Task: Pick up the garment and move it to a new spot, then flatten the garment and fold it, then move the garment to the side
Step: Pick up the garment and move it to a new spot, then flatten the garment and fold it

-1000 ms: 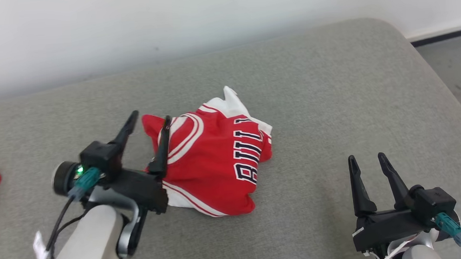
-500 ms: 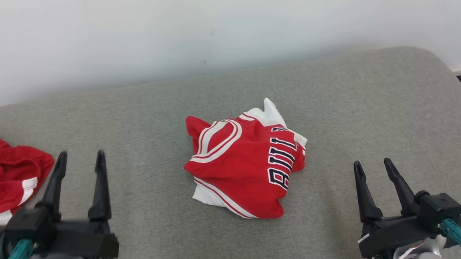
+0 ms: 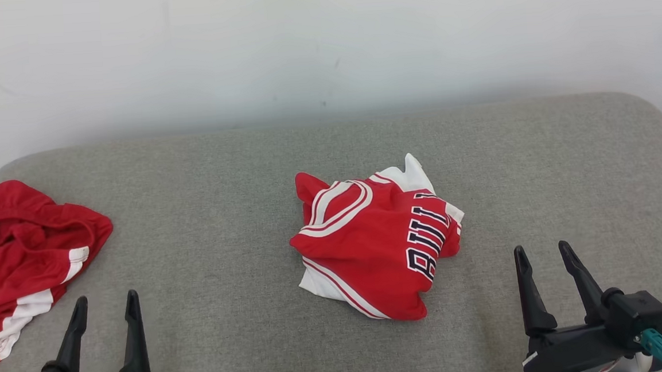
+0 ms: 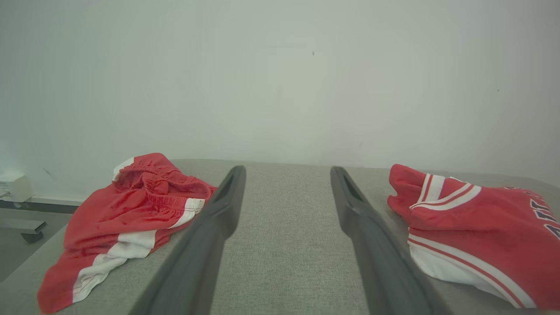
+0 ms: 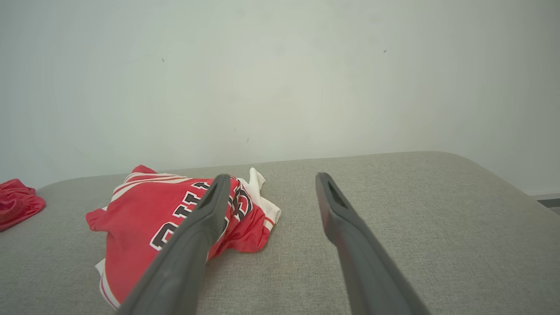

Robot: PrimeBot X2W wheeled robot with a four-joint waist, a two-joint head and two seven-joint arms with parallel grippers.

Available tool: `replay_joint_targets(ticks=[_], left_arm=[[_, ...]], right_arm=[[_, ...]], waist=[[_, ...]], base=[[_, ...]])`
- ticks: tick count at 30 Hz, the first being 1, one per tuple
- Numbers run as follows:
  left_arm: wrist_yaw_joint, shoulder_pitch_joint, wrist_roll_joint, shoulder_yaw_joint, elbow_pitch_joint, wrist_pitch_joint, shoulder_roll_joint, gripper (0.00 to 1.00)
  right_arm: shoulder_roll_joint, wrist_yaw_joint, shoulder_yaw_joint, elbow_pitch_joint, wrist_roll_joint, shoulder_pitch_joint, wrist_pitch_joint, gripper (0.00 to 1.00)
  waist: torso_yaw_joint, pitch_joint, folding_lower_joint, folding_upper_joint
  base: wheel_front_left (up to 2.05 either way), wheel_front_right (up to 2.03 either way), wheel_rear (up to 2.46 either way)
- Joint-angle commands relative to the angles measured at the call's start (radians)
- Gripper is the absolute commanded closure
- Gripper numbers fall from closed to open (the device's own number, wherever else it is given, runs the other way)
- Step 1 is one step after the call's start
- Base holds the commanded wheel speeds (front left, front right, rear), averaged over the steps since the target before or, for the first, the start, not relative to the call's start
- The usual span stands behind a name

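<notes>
Right, nearest me both tools are held level well above the grey woven counter [image 3: 223,215]. The left tool [image 3: 106,298] and the right tool [image 3: 542,248] each have their dark fingers spread wide, with nothing between them.

Ahead of the left tool and off to its right, and ahead of the right tool and off to its left, the red jersey [image 3: 378,252] lies in a bunched heap, touching neither. I judge flattening to be the step in hand. To do it well I'd send each tool to its own side of the heap, pinch a single layer at a white-trimmed edge, then draw the two apart close to the surface. The cloth looks thin and slippery, with dark lettering folded over itself. The coarse cover may drag on it.

Further out, left of the left tool, a second red garment [image 3: 25,256] with white stripes lies crumpled. Beyond everything stands a plain pale wall [image 3: 322,48].
</notes>
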Motion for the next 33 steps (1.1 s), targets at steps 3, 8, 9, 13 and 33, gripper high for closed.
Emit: replay_joint_targets(ticks=[3, 8, 9, 13, 33], left_arm=[[-0.011, 0.03, 0.007, 0.017, -0.006, 0.0, -0.019, 0.0], [-0.02, 0.041, 0.013, 0.032, -0.005, 0.0, -0.032, 0.0], [-0.023, 0.044, 0.014, 0.035, -0.005, 0.0, -0.035, 0.0], [-0.034, 0.047, 0.019, 0.043, -0.003, 0.0, -0.043, 0.0], [-0.066, 0.006, 0.039, 0.05, 0.028, -0.001, -0.065, 0.0]], right_arm=[[-0.001, 0.003, -0.003, -0.026, -0.014, 0.035, 0.016, 0.0], [-0.001, 0.003, -0.001, -0.049, -0.015, 0.056, 0.024, 0.0], [-0.001, 0.003, 0.0, -0.052, -0.015, 0.061, 0.027, 0.0], [-0.001, 0.003, 0.005, -0.064, -0.011, 0.066, 0.034, 0.0], [-0.001, 0.003, 0.005, -0.068, -0.009, 0.054, 0.04, 0.0]], waist=[[0.011, -0.009, 0.0001, 0.0], [0.014, -0.013, 0.0001, 0.0], [0.014, -0.013, 0.0001, 0.0], [0.01, -0.013, 0.0001, 0.0], [-0.006, 0.009, 0.0001, 0.0]], base=[[0.0, 0.0, 0.0], [0.0, 0.0, 0.0], [0.0, 0.0, 0.0], [0.0, 0.0, 0.0], [0.0, 0.0, 0.0]])
